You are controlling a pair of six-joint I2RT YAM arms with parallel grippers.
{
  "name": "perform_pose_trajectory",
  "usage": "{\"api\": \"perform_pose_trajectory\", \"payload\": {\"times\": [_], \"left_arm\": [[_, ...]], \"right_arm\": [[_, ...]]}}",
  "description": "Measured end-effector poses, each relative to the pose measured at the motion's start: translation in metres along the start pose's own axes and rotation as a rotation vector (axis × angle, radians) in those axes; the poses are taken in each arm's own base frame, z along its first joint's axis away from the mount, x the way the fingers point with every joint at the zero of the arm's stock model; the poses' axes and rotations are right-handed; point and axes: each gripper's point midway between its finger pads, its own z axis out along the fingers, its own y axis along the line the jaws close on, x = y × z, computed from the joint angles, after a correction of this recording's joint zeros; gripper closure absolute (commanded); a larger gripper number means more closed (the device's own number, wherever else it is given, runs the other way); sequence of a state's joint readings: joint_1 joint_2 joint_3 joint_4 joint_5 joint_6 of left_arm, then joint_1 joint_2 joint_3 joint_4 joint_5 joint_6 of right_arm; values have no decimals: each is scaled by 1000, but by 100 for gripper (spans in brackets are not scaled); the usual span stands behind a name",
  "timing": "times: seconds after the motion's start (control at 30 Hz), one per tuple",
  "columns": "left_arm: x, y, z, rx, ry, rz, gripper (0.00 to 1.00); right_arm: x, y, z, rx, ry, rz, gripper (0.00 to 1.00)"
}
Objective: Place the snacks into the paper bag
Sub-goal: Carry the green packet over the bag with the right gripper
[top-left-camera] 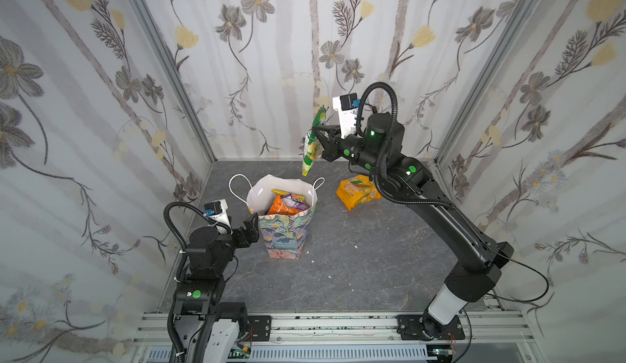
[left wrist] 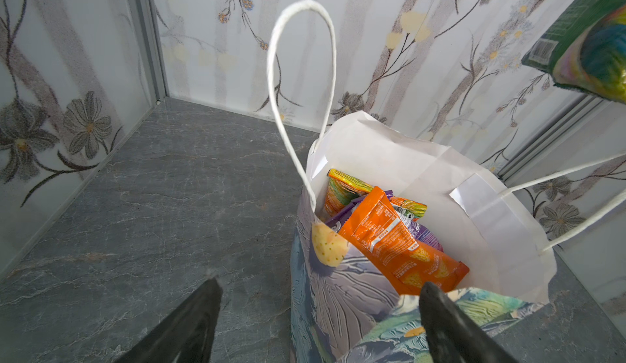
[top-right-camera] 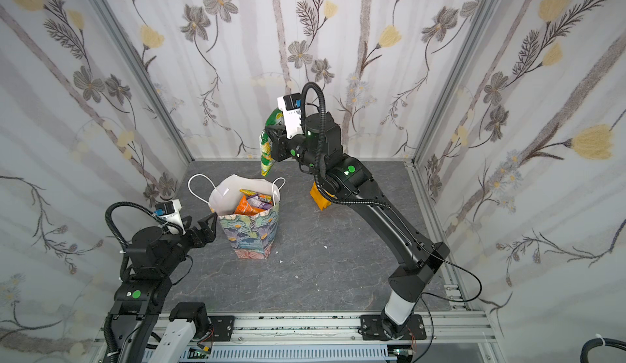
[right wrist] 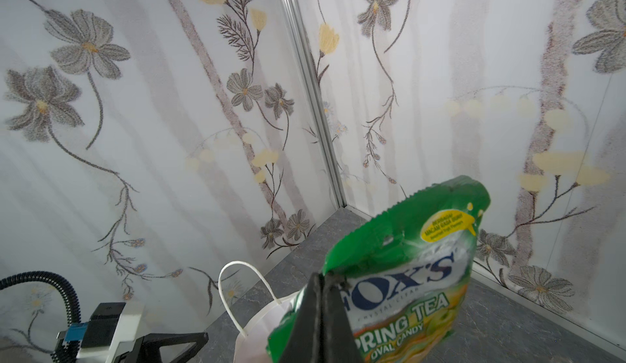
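Left gripper (top-left-camera: 254,226) gapes empty beside the paper bag (top-left-camera: 288,236) at mid desk (top-left-camera: 355,270), while the right gripper (top-left-camera: 315,132), pinched tight on a green FOX'S packet (top-left-camera: 311,151), hangs near its far rim. Released here, the packet could glance off outside.

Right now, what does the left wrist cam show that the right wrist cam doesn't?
Left wrist only: the inside of the paper bag, with an orange packet lying over a purple packet.
Right wrist only: the printed front of the green packet, marked FOX'S, with the right gripper shut on its edge.
Both: the paper bag's white rim, a cord handle, and the green packet, of which the left wrist catches only a corner.
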State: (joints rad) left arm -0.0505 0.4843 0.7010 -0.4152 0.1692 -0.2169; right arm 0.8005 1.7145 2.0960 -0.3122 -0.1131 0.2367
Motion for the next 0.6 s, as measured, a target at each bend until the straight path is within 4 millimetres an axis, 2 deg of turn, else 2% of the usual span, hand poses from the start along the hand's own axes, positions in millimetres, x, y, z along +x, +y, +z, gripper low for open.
{"api": "perform_pose_trajectory", "payload": {"times": [0.4,0.5,0.6], "left_arm": [[1,-1,1,6,7,0,10],[1,-1,1,6,7,0,10],[1,-1,1,6,6,0,9]], "right_arm": [[36,49,4,-88,138,-94,100],[42,55,6,-88,156,-119,100],[56,54,9,-68,200,-146,100]]}}
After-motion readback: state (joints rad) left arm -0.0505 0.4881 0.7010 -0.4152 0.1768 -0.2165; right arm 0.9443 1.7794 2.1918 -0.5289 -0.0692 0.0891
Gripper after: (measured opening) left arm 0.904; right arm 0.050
